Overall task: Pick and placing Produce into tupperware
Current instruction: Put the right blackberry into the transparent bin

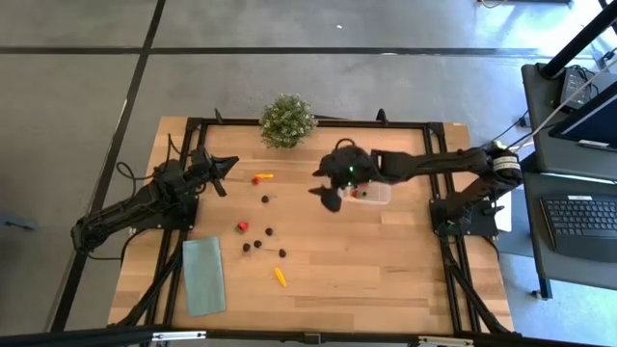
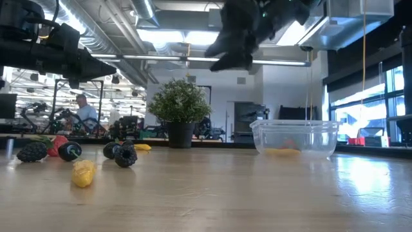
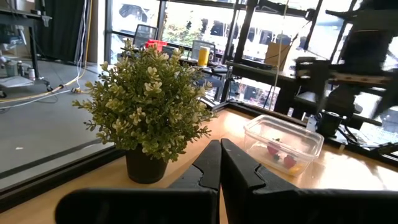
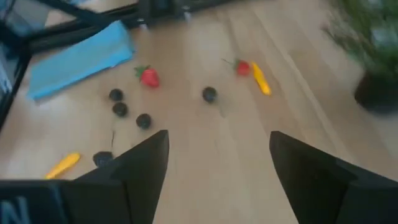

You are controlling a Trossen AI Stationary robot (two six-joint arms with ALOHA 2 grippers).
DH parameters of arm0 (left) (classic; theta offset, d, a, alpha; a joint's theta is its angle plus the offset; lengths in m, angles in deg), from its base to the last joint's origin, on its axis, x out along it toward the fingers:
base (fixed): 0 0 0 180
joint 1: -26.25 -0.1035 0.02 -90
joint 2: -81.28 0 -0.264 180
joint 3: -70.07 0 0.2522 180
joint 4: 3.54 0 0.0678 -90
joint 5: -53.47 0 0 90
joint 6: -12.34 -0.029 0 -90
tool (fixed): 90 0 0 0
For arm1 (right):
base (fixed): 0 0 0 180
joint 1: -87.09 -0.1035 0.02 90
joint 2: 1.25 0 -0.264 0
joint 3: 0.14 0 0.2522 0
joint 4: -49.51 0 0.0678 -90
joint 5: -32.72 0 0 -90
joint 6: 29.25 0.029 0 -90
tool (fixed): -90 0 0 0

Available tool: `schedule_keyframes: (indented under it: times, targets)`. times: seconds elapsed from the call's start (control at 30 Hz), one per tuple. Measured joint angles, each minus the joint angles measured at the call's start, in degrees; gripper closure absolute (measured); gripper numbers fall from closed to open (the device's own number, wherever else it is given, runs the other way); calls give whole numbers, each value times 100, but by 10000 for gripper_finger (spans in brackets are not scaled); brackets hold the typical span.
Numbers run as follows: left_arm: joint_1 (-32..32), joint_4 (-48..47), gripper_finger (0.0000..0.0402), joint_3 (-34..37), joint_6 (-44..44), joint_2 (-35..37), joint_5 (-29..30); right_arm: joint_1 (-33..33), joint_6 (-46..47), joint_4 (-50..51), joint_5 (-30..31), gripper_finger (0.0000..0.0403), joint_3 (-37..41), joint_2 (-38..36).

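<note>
High view: the right tool hangs open and empty beside the box, which already holds a few pieces, red and yellow. The left tool waits closed at the bench's left edge. Most produce is still loose: berries, a strawberry, a yellow piece. I judge it under half done.

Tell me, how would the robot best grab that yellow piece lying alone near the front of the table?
Probably from straight above, pinching across the narrow middle of the yellow piece. It lies flat and elongated on the table, so fingers closing on its long sides should hold it. The open right pincer, up above the table, seems free.
</note>
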Motion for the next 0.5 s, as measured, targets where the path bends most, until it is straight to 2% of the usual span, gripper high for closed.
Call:
schedule_keyframes:
  times: [0.27,0.5]
  targets:
    - [0,0,401,0,0,0,0,-808,-816,-524,847,125,0,0]
    - [1,0,401,0,0,-2,0,-983,-365,-1361,1165,154,-17,80]
